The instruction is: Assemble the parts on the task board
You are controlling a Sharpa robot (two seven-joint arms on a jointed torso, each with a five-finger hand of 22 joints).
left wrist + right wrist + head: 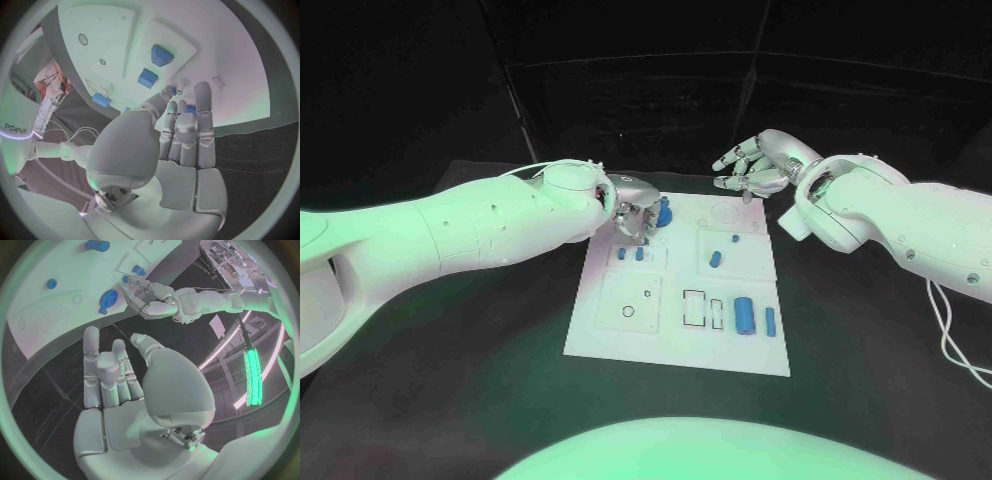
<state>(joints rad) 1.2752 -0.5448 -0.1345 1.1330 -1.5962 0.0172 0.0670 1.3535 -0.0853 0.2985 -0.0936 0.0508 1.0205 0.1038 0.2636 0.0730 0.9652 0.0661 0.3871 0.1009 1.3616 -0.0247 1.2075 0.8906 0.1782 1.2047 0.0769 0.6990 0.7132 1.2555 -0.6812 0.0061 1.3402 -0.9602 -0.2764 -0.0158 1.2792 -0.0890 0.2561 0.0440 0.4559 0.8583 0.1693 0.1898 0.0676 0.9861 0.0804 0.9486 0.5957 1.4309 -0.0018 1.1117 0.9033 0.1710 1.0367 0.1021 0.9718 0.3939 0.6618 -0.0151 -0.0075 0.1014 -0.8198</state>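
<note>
We see the left hand with fingers reaching down at the far left of the white task board beside a round blue part, apparently gripping the small blue peg at its fingertips next, while the right hand hovers spread beyond the far edge.

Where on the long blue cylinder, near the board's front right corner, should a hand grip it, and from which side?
Probably at its middle, from straight above. The cylinder lies flat on the board, so fingers can close across its round sides. A slimmer blue bar lies close on its right, leaving little room there. The right hand looks nearer.
</note>
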